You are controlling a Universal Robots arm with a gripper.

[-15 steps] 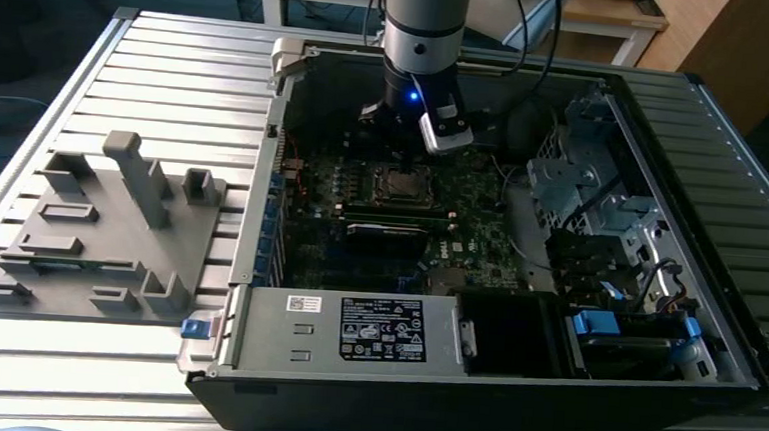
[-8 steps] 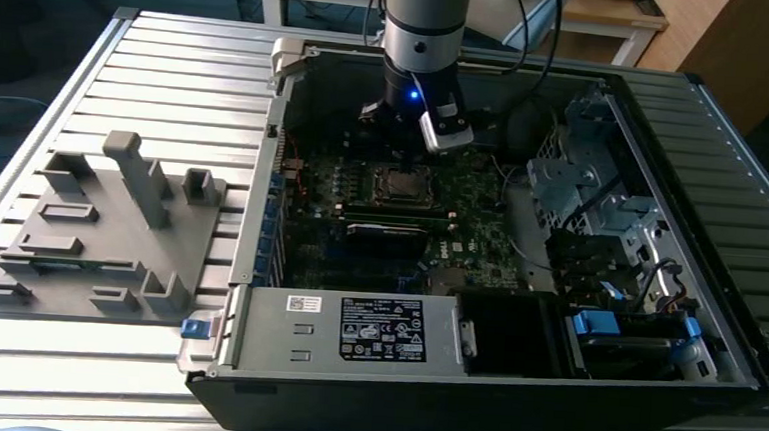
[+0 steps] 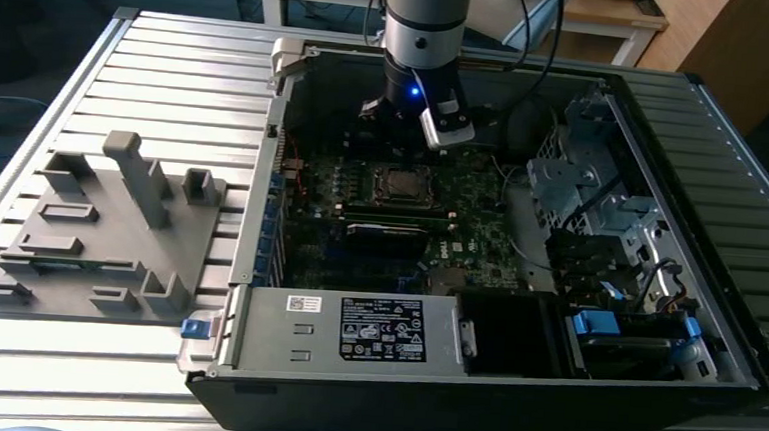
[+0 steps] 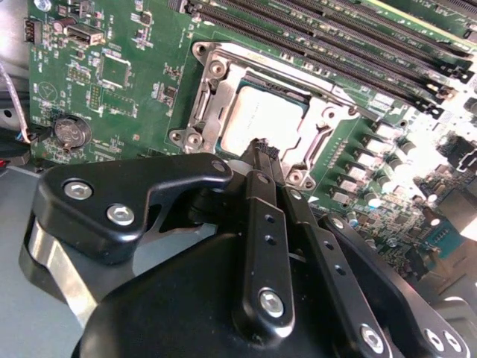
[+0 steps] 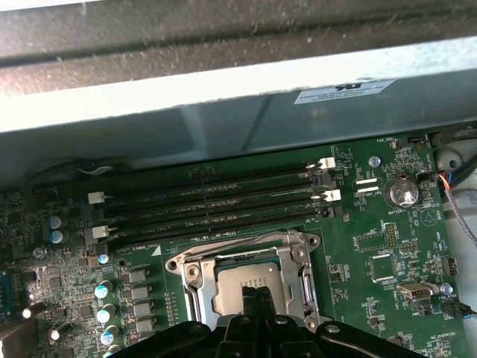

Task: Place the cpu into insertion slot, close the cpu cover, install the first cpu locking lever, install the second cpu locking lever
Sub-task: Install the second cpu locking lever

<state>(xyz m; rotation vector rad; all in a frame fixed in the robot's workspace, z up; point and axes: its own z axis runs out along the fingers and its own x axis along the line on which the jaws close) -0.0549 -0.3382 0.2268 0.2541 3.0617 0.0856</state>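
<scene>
- gripper (image 4: 262,153) sits down inside the open computer case (image 3: 698,325), just above the socket; in both wrist views the jaws look pressed together, tips meeting, holding nothing
- cpu (image 4: 267,119) lies flat in the insertion slot, dull silver top showing; jaw tips hover at its near edge, contact not clear
- cpu cover (image 4: 223,63) is down around the chip, shiny frame with window open over the metal top; also seen in the first wrist view (image 5: 298,246)
- whether the locking levers are latched cannot be told
- motherboard (image 4: 127,82) green; empty memory slots (image 5: 216,198) run beside the socket; coin battery (image 5: 403,191) beyond them
- in the exterior view the arm (image 3: 423,28) reaches down over the socket (image 3: 402,184); case stands on the slatted metal surface (image 3: 166,72); grey fixture tray (image 3: 103,228) lies at the exterior view's left, close beside the case
</scene>
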